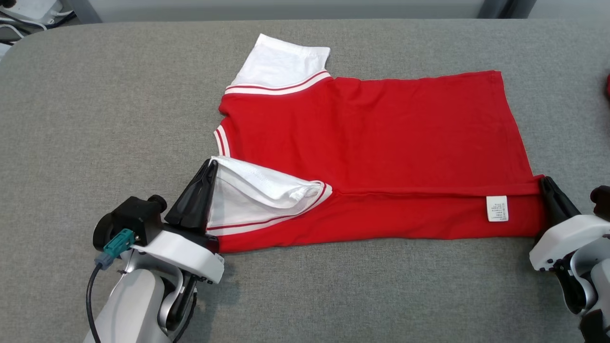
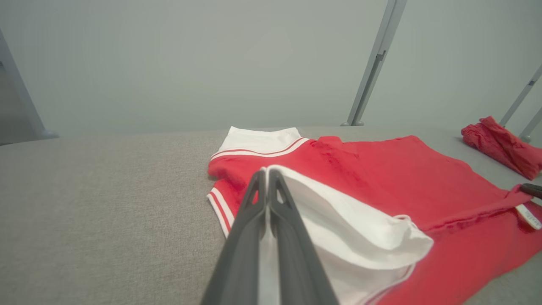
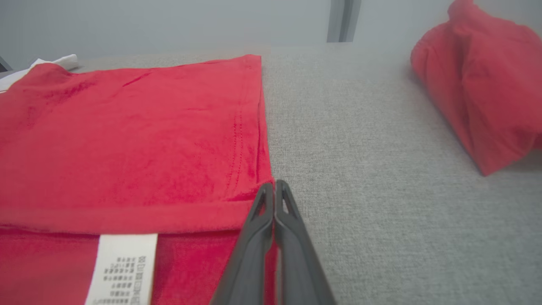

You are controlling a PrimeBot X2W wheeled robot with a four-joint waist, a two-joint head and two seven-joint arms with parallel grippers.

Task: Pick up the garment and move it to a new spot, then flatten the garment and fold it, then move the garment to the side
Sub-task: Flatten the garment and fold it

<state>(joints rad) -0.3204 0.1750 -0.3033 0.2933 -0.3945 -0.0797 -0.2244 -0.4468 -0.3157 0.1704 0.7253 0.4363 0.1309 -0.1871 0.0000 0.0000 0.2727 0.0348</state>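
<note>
Toward the near edge of the bench (image 1: 95,119), the left gripper (image 1: 211,163) has its fingers pressed together on the rim of the near sleeve (image 1: 257,190), with white cloth pinched between them in the left wrist view. On the right side of the bench, the right gripper (image 1: 546,180) is likewise clamped, on the hem corner of the red T-shirt (image 1: 381,133). In the right wrist view its tips sit right at the corner of the turned-over strip.

The T-shirt lies flat across the middle of the bench, collar end to the left and hem to the right. Its near long edge is doubled over, so the care label (image 1: 497,208) shows on the underside that now faces up. The step in hand looks like the lengthwise fold.

To do it well, both grippers should travel together toward the far edge at the same height and pace, with the cloth between them just taut. That way the crease runs straight from sleeve to hem. The near sleeve is bunched, so it needs laying inward without dragging the body.

Beyond, the red body is smooth, and the far sleeve (image 1: 281,62) points toward the far edge. The fold should land short of it. A second red bundle (image 3: 487,84) rests well apart at the far right.
</note>
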